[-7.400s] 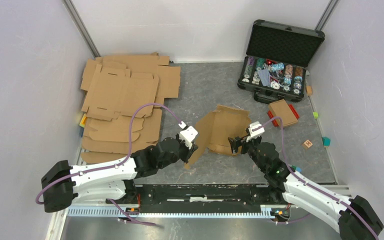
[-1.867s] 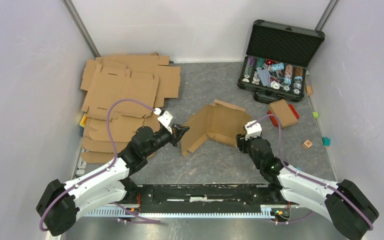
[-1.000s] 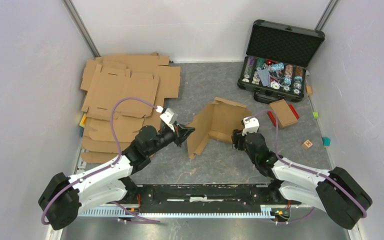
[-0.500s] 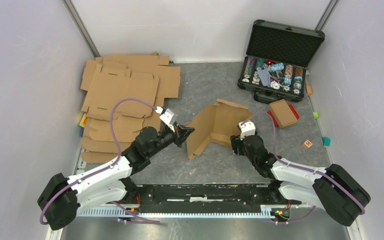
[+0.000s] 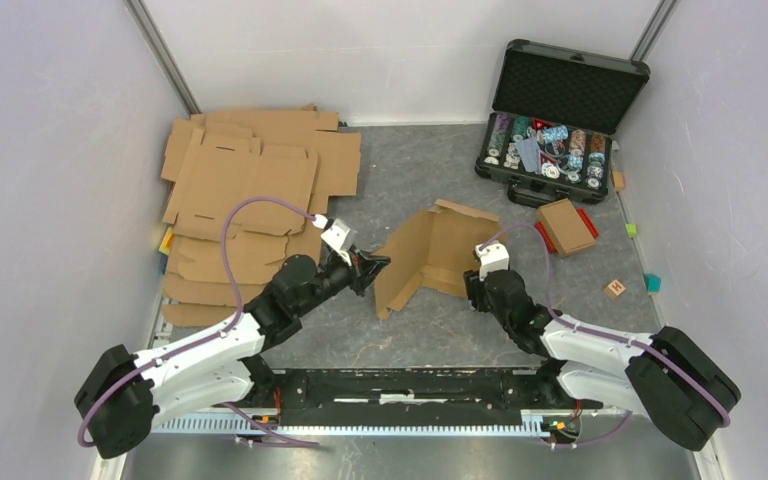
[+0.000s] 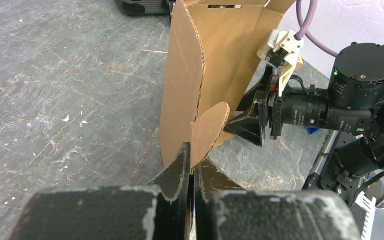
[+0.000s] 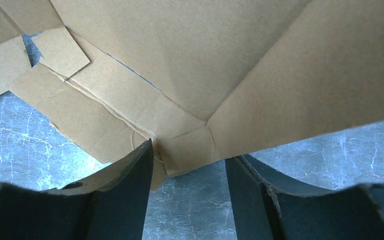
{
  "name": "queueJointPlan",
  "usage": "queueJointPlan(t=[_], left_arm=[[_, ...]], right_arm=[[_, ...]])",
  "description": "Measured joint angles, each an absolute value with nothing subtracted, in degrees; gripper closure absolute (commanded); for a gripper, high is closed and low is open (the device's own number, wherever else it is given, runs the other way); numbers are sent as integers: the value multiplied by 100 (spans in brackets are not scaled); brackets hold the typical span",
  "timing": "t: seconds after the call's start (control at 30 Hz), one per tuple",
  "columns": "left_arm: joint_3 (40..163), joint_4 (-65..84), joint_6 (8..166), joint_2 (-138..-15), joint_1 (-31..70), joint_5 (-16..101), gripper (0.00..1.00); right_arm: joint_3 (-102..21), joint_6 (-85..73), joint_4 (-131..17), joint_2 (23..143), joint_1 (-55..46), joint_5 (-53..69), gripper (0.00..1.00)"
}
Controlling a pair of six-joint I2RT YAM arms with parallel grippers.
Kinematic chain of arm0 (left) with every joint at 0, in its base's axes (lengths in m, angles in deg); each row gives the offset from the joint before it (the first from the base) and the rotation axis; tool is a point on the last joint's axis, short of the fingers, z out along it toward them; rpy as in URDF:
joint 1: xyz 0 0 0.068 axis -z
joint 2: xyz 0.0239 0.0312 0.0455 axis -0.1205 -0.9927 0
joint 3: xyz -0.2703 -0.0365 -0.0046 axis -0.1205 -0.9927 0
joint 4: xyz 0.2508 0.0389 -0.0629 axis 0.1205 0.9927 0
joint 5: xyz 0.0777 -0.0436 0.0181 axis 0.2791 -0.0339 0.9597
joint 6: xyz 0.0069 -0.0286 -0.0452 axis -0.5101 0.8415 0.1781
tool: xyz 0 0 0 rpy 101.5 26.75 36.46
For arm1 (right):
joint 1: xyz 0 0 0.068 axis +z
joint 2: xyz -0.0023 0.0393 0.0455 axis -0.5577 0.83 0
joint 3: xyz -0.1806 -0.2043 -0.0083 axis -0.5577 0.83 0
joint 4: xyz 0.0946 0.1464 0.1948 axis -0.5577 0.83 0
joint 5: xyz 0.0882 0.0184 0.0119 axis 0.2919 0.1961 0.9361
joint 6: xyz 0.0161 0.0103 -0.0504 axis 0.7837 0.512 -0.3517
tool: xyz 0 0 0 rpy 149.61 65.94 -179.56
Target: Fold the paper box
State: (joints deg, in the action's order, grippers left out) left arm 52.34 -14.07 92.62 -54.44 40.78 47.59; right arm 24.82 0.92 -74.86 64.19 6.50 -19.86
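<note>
Standing partly folded near the middle of the counter (image 5: 410,170), the paper box (image 5: 440,248) has 1 panel raised upright on its left side and a wider panel leaning back behind it. The left pincer (image 6: 192,161) is clamped shut on a rounded tab (image 6: 211,125) at the near upper corner of that upright panel, holding the wall up. The right pincer (image 7: 190,152) stands open at the box's near right edge, its 2 fingers (image 7: 122,190) straddling a creased corner where several score lines meet; 1 finger looks to touch a loose flap. The step in hand seems to be raising the right side wall. To do it well, the right pincer should close on the flap just past the crease, not on the corner itself, then swing it up along the score line while the left grip holds the opposite wall steady. Pulling sideways could drag the whole box across the counter or tear the tab. Spare flat blanks (image 5: 245,190) lie at the far left corner, a black case (image 5: 560,110) at the far right.
</note>
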Motion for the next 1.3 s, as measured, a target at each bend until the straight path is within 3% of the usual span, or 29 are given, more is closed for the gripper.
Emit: queueJointPlan(t=[0.3, 0.53, 0.7, 1.07, 1.2, 1.3], left_arm=[[5293, -1401, 9292, -5499, 4247, 4786, 96], [5297, -1525, 9528, -5584, 4310, 4775, 97], [5297, -1471, 9614, -5521, 4310, 4775, 96], [5297, -1442, 9751, -5466, 4452, 4781, 97], [5297, -1506, 9824, -5523, 4472, 4757, 96], [5297, -1554, 9889, -5558, 4472, 4735, 97]], right_arm=[[2467, 562, -7324, 6213, 650, -1868, 38], [2467, 728, -7468, 6163, 650, -1888, 48], [2445, 964, -7431, 6165, 650, -2089, 49], [2322, 1592, -7529, 6351, 648, -2312, 75], [2309, 1561, -7608, 6456, 650, -2185, 69], [2309, 1500, -7636, 6456, 650, -2183, 48]])
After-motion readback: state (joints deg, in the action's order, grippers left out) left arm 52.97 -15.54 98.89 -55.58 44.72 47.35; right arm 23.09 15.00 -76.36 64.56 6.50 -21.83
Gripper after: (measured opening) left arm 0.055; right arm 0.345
